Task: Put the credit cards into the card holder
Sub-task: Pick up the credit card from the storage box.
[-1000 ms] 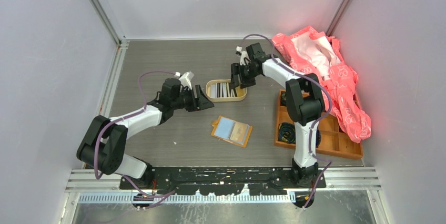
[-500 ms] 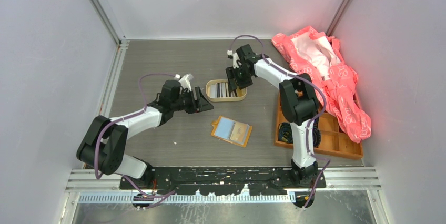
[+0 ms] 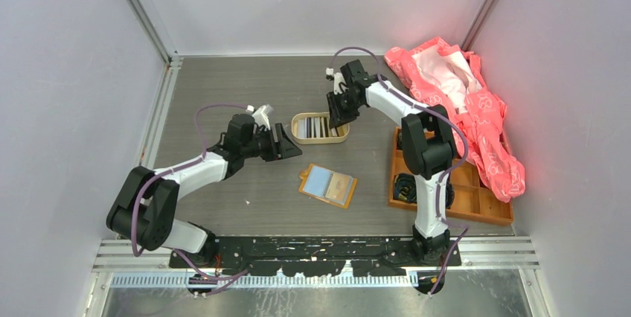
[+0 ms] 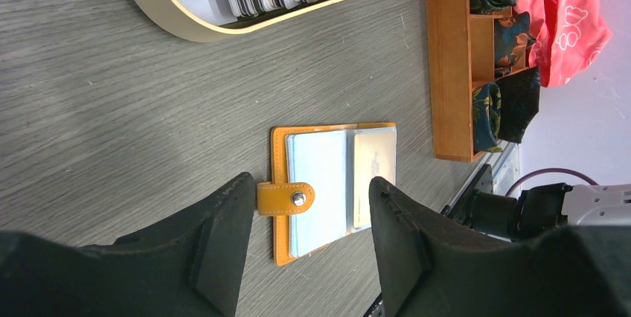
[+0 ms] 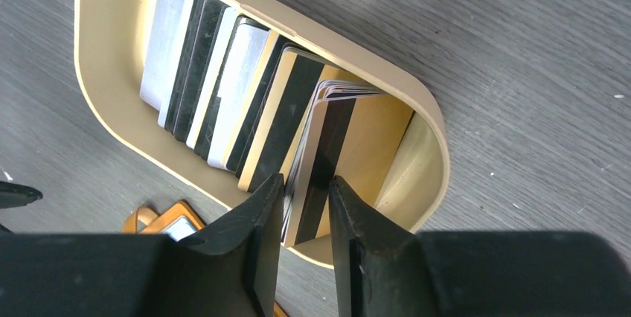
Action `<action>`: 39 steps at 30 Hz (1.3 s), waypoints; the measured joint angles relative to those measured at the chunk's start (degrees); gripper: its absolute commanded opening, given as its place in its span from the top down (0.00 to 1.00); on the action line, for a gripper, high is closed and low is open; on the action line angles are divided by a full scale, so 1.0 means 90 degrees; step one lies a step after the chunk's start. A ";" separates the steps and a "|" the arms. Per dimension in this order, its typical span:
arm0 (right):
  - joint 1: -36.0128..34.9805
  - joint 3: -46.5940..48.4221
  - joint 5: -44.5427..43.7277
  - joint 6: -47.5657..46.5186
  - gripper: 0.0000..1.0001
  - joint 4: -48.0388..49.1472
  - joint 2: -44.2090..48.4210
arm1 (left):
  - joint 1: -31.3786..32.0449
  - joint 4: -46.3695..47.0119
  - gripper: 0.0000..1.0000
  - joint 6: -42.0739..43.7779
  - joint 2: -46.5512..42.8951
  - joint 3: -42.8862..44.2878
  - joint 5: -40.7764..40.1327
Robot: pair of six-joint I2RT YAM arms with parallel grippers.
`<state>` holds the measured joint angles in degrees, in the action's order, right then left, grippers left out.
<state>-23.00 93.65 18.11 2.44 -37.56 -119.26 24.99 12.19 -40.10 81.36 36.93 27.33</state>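
Right hand: closing around end credit cards upright in oval beige tin, to lift them
Left hand: open, empty, beside flat orange folding card holder, likely to steady it

The desk was a grey, wood-grained surface. An oval beige tin sat near its middle, lying crosswise. On the near side of the tin, a little to the right and apart from it, the card holder lay opened flat, pale blue and tan inside, its snap tab pointing left. Well to the right of the tin and nearer stood an orange wooden tray. A crumpled pink cloth lay right of the tin, overlapping the tray's far right corner.
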 measured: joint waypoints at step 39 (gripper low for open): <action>0.0697 0.0005 0.1377 0.0444 0.62 -0.0080 -0.0313 | 0.0000 0.0000 0.42 -0.0119 -0.0165 -0.0134 0.0129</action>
<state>-16.73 93.69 30.50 6.44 -38.28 -122.08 24.99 12.19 -41.17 79.88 35.73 28.49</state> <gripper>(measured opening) 0.389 0.583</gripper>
